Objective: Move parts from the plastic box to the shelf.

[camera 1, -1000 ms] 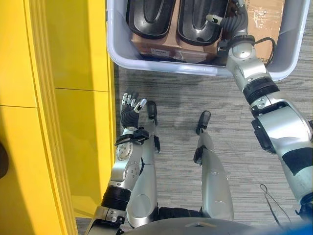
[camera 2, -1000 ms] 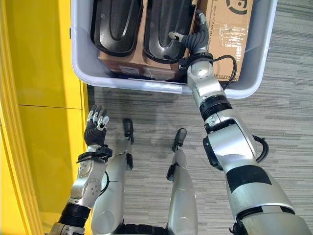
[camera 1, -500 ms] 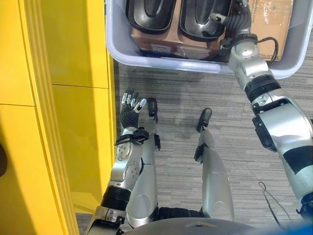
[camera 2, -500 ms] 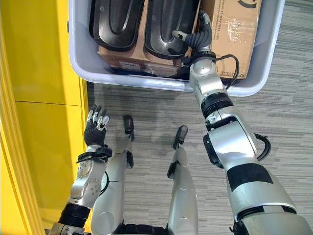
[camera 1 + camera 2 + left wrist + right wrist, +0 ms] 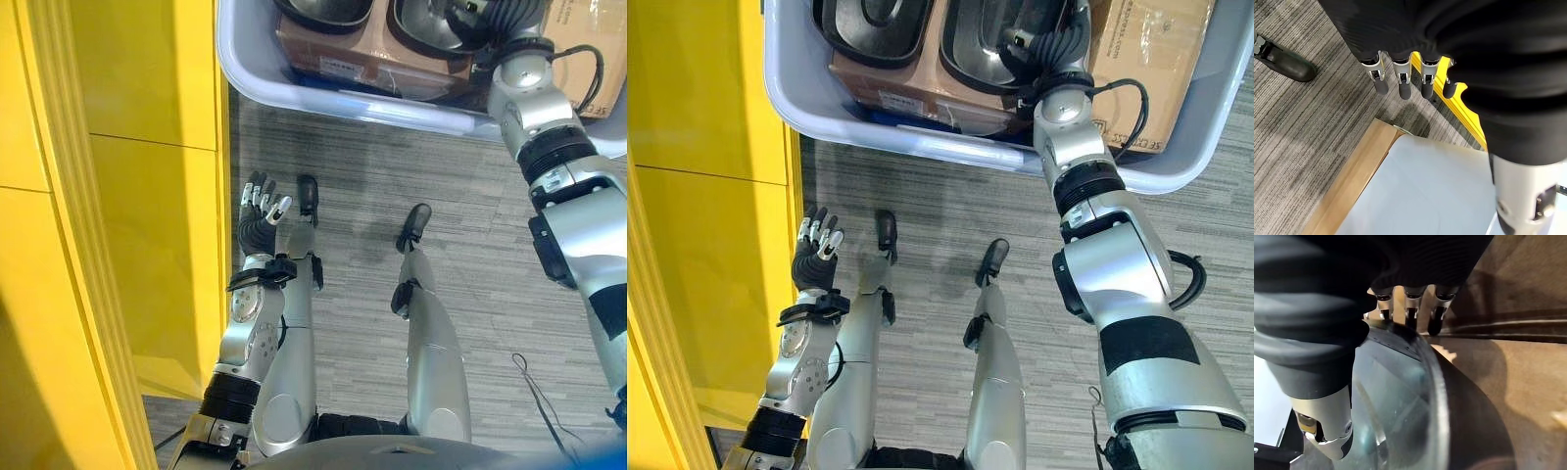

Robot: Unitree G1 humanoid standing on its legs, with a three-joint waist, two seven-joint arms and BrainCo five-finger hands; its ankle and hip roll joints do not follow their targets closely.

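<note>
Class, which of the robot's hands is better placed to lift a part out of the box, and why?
Right. The right hand is already in the box, fingers open over a black part. The left hand hangs open above the floor, away from the box.

My arms are silver-grey with black bands at the joints. My left hand (image 5: 257, 217) and right hand (image 5: 1050, 51) each have a dark ribbed cover and silver fingers (image 5: 1402, 81) with dark tips.

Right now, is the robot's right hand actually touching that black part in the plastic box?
Not touching yet. In the right wrist view the right hand has its thumb and fingers open at the black part's rim, not yet closed on it.
</note>
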